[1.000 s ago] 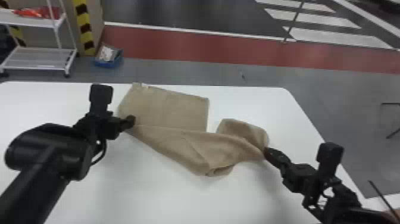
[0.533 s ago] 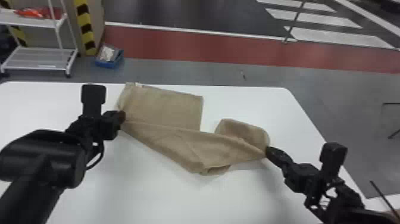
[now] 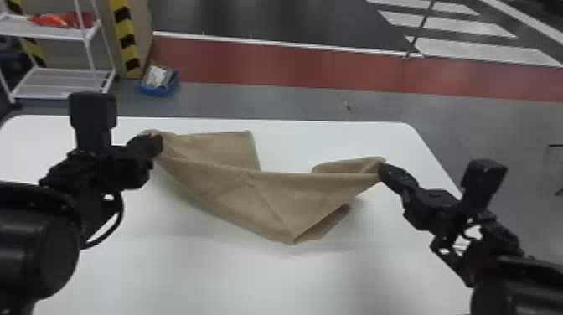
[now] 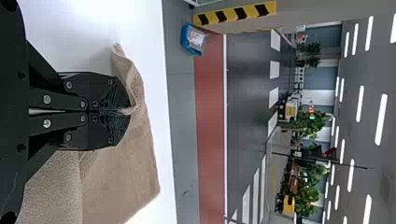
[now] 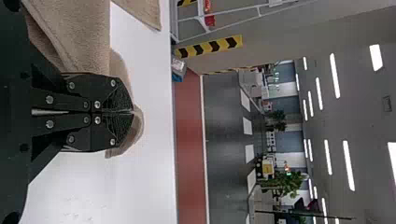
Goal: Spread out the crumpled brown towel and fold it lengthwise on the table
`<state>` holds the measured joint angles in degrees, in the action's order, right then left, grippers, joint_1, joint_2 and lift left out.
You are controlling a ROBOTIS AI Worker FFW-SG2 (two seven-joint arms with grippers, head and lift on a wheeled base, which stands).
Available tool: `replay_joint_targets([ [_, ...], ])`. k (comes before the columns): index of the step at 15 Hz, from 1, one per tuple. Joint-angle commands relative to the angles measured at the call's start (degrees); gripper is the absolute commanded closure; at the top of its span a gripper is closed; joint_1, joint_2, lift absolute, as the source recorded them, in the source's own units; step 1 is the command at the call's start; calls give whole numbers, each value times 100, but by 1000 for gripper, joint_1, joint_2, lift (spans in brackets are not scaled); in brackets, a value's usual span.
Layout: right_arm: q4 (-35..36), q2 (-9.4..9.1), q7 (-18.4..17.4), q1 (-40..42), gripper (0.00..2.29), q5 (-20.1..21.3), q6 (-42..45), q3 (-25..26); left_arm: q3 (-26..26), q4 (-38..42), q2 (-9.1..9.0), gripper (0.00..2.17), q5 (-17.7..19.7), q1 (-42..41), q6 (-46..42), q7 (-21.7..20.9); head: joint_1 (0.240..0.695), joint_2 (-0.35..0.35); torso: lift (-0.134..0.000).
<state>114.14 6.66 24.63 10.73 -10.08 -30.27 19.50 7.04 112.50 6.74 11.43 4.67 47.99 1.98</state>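
Item one: brown towel (image 3: 268,188), soft, lightly napped, partly spread over the white surface (image 3: 218,278). Its upper edge runs between two raised holds; a larger flap (image 3: 226,146) lies behind at the left, a smaller flap (image 3: 343,166) behind at the right. The near fold sags in a point toward the robot; from where I stand, I cannot tell how much of it rests on the surface.

Item two: left tool (image 4: 122,111), closed, fingers pressed together on the towel near its left end, a bit of cloth jutting past the tips.

Item three: right tool (image 5: 125,111), likewise closed, pinching the towel's right end, a rounded lip of cloth beyond it.

Purpose, by my reading: the wide-apart grips seem meant to pull the edge straight and shake out the bunching before any lengthwise fold. Condition: spreading apparently under way; the trailing flaps could double under if lowered unevenly.
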Motion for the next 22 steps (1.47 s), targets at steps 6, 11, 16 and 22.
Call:
replay_joint_targets([
  [6,556,-86,-582,-783,2044,-626,-784,670,-537,2443,267,1416,132,-880,1315,400,639,-154,-124],
  [11,-112,37,-749,-1081,2044,-661,-608,714,-493,2311,320,1416,158,-643,1473,514,629,-203,-124],
  [16,-85,19,-714,-941,2044,-758,-678,608,-686,2390,434,1416,272,-951,1526,163,637,-193,-124],
  [22,-437,-174,-1004,-598,2040,-503,-292,511,518,984,302,1406,-255,130,1526,13,678,-216,-124],
])
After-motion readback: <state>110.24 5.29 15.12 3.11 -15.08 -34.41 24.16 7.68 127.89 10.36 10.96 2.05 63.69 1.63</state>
